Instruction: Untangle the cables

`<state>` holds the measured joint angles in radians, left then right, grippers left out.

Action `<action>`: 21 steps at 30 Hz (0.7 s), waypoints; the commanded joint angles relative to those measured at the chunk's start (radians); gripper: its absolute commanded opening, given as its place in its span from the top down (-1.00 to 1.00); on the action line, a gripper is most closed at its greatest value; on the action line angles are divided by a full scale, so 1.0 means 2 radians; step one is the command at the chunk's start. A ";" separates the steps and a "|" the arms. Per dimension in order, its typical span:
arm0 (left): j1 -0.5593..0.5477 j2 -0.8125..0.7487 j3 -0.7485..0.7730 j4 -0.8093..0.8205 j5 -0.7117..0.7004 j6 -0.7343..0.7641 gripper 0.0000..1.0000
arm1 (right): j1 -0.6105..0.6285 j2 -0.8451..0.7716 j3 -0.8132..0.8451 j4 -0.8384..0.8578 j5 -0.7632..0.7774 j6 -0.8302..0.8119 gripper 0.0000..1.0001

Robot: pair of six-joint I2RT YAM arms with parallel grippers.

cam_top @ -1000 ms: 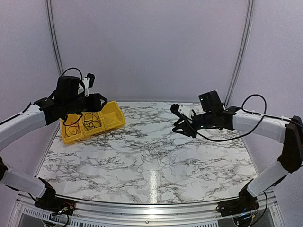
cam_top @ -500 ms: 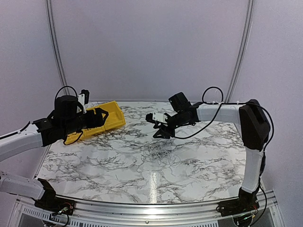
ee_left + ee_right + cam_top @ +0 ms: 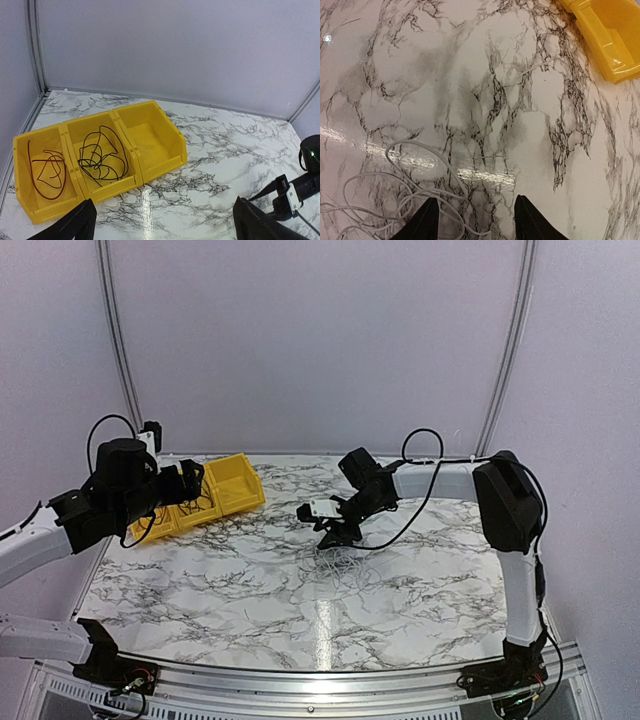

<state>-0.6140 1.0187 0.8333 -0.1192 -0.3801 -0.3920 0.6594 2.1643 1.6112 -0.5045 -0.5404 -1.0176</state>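
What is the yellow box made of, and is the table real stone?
The yellow bin looks like moulded plastic: even colour, thin smooth walls, soft shine. The table looks like marble, white with dark veins, glossy with light glare; real stone or a printed sheet, I cannot tell.

robot test cell in a lab: marble-patterned bench [image 3: 200, 590], plain enclosure walls [image 3: 320, 340], two bolted arms [image 3: 440, 480].
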 commanded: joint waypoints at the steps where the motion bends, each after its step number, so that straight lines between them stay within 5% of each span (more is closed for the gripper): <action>1: 0.002 -0.040 -0.045 0.037 -0.048 -0.031 -0.98 | 0.010 0.012 0.027 -0.036 -0.037 -0.018 -0.04; 7: 0.002 -0.013 -0.039 0.029 0.033 0.006 -0.84 | 0.020 0.024 0.023 0.035 -0.004 0.066 0.10; 14: 0.001 0.035 -0.004 0.018 0.055 -0.018 -0.71 | 0.023 0.021 0.035 0.030 -0.034 0.084 0.95; 21: -0.006 0.064 -0.020 0.090 0.083 -0.027 -0.56 | 0.024 -0.062 0.015 0.060 -0.065 0.201 1.00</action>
<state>-0.6109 1.1130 0.7906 -0.0486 -0.2691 -0.4290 0.6983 2.1868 1.6318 -0.4541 -0.6128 -0.8097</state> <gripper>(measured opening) 0.788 0.023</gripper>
